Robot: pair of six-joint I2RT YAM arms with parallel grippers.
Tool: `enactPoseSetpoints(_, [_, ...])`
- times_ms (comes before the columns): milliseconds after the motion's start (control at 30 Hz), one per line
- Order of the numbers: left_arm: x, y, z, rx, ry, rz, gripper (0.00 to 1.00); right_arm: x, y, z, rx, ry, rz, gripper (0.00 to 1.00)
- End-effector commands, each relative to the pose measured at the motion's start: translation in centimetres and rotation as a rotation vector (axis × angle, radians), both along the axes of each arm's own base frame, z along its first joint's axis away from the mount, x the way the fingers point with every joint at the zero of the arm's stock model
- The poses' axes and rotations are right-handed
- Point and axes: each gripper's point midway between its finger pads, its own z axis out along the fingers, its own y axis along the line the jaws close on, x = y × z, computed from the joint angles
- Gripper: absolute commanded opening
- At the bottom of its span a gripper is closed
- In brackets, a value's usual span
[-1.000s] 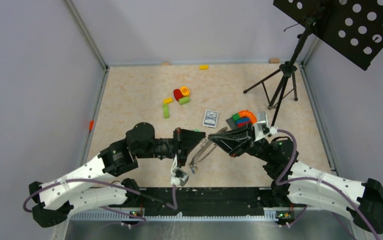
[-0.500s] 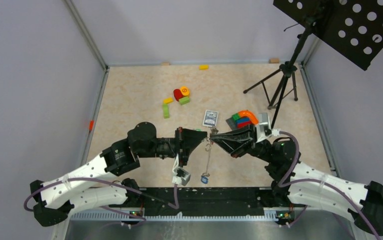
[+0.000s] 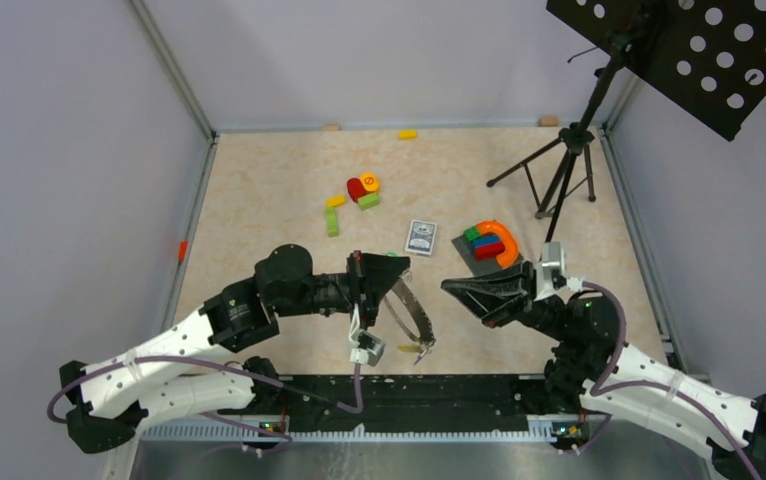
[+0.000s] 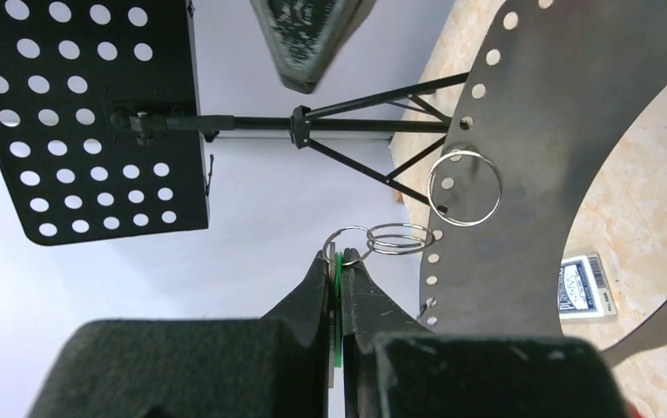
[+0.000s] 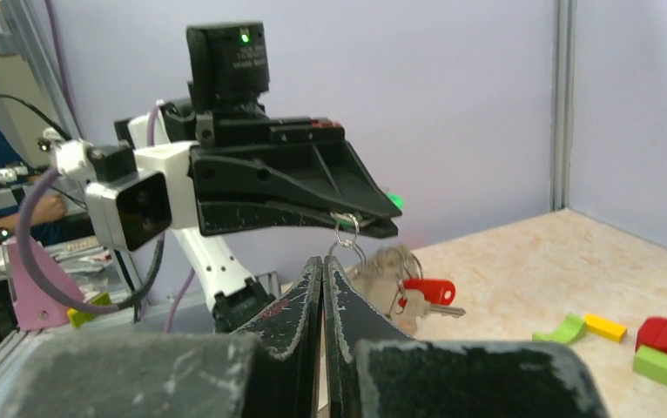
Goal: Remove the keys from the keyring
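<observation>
Left fingers (image 4: 313, 300) pinching green key tag (image 4: 339, 279), keyring (image 4: 522, 131) dangling from it, right fingers (image 5: 299, 305) pressed together, apart

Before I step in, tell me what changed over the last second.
The right gripper has pulled away from the keyring, back toward its own side and the near edge, shut and empty. The keyring now hangs from the left gripper alone, pinched by a green tag. The playing-card box, toy blocks and music stand stayed put.
</observation>
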Motion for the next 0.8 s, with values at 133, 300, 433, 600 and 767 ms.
enactPoseSetpoints(133, [-0.2,0.2,2.8,-0.067,-0.049,-0.005,0.0,0.9,1.3,-3.4,-0.185,-0.007,-0.029,0.0])
enactPoseSetpoints(300, [-0.6,0.0,2.9,-0.071,-0.042,-0.032,0.0,2.2,2.1,-3.6,-0.221,-0.015,-0.07,0.12])
enactPoseSetpoints(433, [-0.6,0.0,2.9,-0.069,-0.042,-0.031,0.0,1.6,3.0,-3.9,-0.264,-0.034,-0.01,0.12])
enactPoseSetpoints(600, [-0.6,0.0,2.7,-0.064,-0.039,-0.029,0.0,-1.4,3.3,-2.9,-0.216,-0.094,0.147,0.15])
enactPoseSetpoints(767, [-0.6,-0.1,2.5,-0.061,-0.033,-0.035,0.0,-2.1,3.2,-1.5,-0.143,-0.081,0.182,0.19])
